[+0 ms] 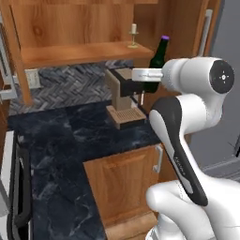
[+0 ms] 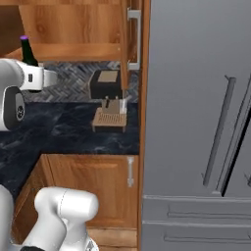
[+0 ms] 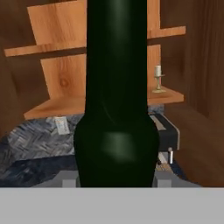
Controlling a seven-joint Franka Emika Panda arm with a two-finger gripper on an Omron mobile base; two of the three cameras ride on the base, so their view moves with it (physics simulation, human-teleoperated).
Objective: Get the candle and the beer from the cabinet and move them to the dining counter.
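Note:
The beer (image 3: pixel 116 109), a dark green bottle with a purple cap, stands upright between my gripper's (image 3: pixel 117 179) fingers, which are shut on its lower body. In the left base view the beer (image 1: pixel 158 57) hangs in the air just in front of the cabinet's right end, above the counter. The right base view shows its neck and cap (image 2: pixel 27 48) over my wrist. The candle (image 1: pixel 134 33) stands on its brass holder at the right end of the cabinet's wooden shelf (image 1: pixel 70 54); it is also behind the bottle (image 3: pixel 158 78). The dining counter is out of view.
A brown coffee machine (image 1: pixel 124 96) stands on the black marble kitchen counter (image 1: pixel 70 136) beyond the held bottle. The open cabinet door (image 2: pixel 125 34) and a tall grey fridge (image 2: pixel 196 122) close off the right. A stove edge (image 1: pixel 14 187) sits at the left.

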